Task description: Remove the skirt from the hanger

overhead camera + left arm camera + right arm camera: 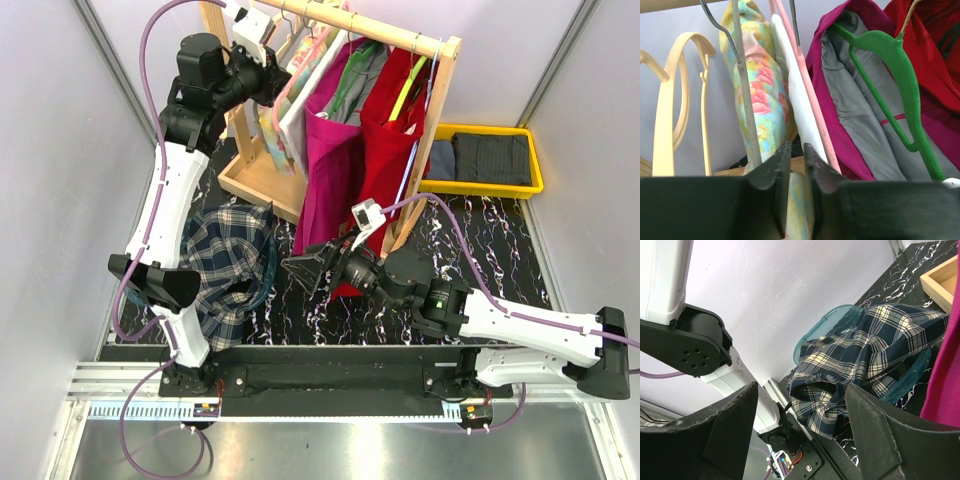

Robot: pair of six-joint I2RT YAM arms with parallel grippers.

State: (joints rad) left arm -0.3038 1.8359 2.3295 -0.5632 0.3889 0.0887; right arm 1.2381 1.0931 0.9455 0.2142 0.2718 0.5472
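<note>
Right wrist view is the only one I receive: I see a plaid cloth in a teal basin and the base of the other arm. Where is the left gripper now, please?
Observer: The left gripper is up at the wooden rack, its jaws nearly closed in front of a floral garment that hangs there.
Operator: What hangs beside that garment?
Observer: In the top view, a magenta garment hangs to its right on the same rail. The left wrist view shows it on a green hanger.
</note>
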